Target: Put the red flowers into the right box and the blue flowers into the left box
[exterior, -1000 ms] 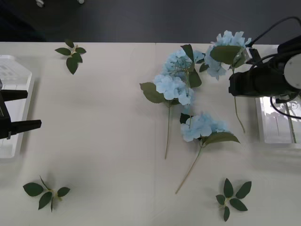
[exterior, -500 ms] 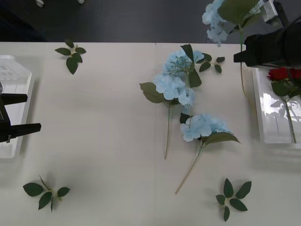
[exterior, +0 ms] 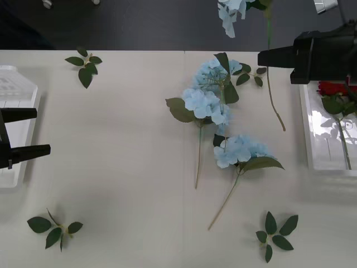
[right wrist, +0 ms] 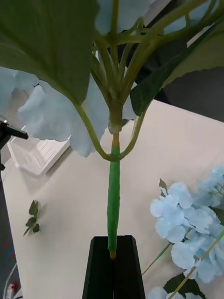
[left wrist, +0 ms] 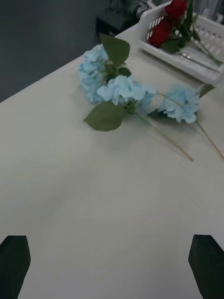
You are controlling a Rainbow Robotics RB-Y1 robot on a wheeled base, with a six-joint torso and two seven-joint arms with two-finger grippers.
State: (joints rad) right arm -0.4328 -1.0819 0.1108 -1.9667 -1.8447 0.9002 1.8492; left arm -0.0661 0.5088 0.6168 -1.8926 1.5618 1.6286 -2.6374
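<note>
Front view: from above the arms, facing forward and down; the whole bench (exterior: 111, 139) lies at a distance.
Right wrist view: close along its own fingers (right wrist: 113, 271), up a flower stem (right wrist: 113, 196), bench beyond.
Left wrist view: low over the bench, facing across it.
Shared: the blue flowers (exterior: 206, 103) (left wrist: 116, 88) (right wrist: 186, 219) lying mid-bench.

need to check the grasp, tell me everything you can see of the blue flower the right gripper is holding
The held blue flower is an artificial cluster of pale sky-blue, fabric-like petals with broad green leaves. Thin stalks fan out from a collar on its plastic-looking green stem. The right gripper is shut on that stem, its black fingers pinching it below the fork. It is lifted clear of the table, bloom beyond the far edge, the stem's free end hanging down.
</note>
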